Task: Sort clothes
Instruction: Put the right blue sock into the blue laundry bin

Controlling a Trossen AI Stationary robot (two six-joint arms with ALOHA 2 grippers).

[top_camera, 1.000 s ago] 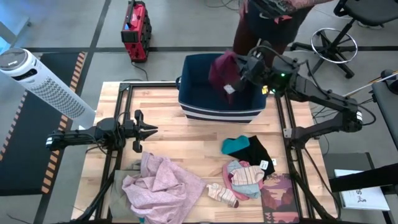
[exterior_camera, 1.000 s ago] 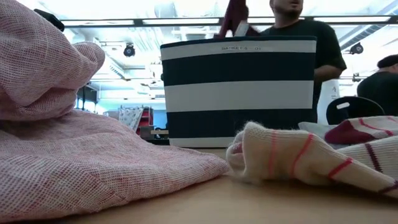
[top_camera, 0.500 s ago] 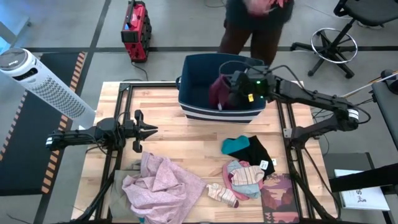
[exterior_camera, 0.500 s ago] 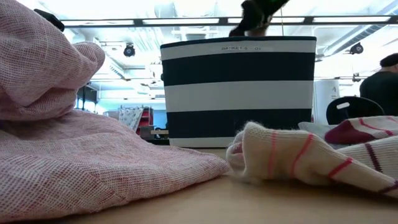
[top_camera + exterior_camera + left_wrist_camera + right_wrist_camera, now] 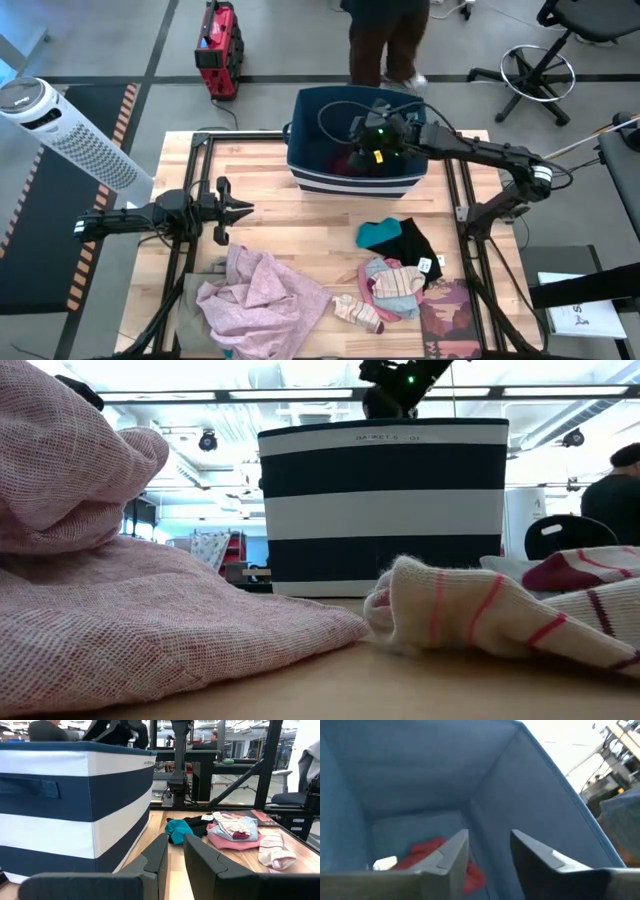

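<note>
A navy bin with white stripes [image 5: 300,172] stands at the table's far edge. My right gripper [image 5: 490,837] hangs open just above its mouth, tipped down into it, with nothing between its fingers. A maroon garment [image 5: 427,851] with a white tag lies on the bin floor below it. On the table lie a large pale pink garment [image 5: 262,295], a teal piece [image 5: 378,235], a black piece [image 5: 412,245], a striped pile [image 5: 395,285] and a pinkish sock [image 5: 357,312]. My left gripper [image 5: 245,210] waits level at the table's left, its fingers a narrow gap apart, empty.
A dark red patterned booklet [image 5: 450,315] lies at the near right corner. Khaki cloth [image 5: 195,300] shows under the pink garment. A person [image 5: 385,40] stands behind the bin. A white fan [image 5: 60,130] stands off the table's left. Bare wood lies between the bin and the clothes.
My right gripper has come down toward the bin's mouth, tipped its fingers downward and opened. The maroon garment, which hung from it above the bin, has dropped inside. The person behind the bin has stepped back.
</note>
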